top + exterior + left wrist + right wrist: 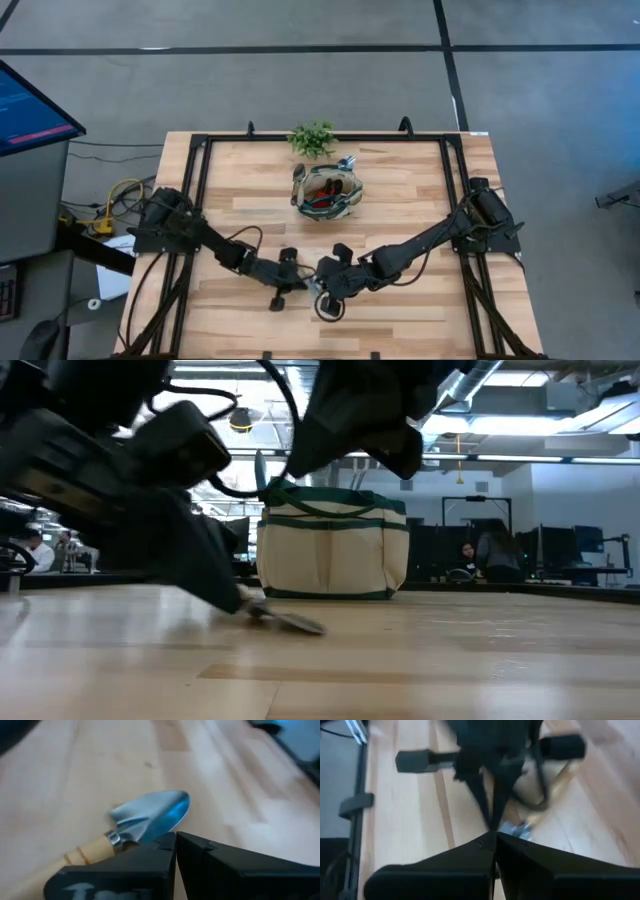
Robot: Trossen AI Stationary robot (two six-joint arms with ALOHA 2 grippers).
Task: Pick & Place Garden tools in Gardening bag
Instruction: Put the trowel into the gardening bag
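A small trowel [150, 820] is seen held in the left gripper, just over the table [420, 200], well in front of the gardening bag [329, 192], on the side away from the leafy plant [312, 138]. Its silver metal blade is shown in the left wrist view, joined by a ferrule to a light wooden handle. In the low view the blade [290, 621] is just over the wood in front of the bag.

Handling is judged as follows: the tool is light and rigid; the polished blade is likely slippery and thin, so a poor place to pinch. The wooden handle is judged the better hold, near the ferrule, where the balance should sit close to the grip.

The left gripper [175, 840] is observed on the blade near the handle-blade junction, fingers drawn together with only a thin seam between them. The thin blade of the trowel is held between the tips, so it is recorded as closed on the tool.

The right gripper [495, 837] is closed on nothing and is placed just beside the left one, also in front of the bag.

Inside the bag, red and dark tool parts are visible from above, with a silver item at its rim.
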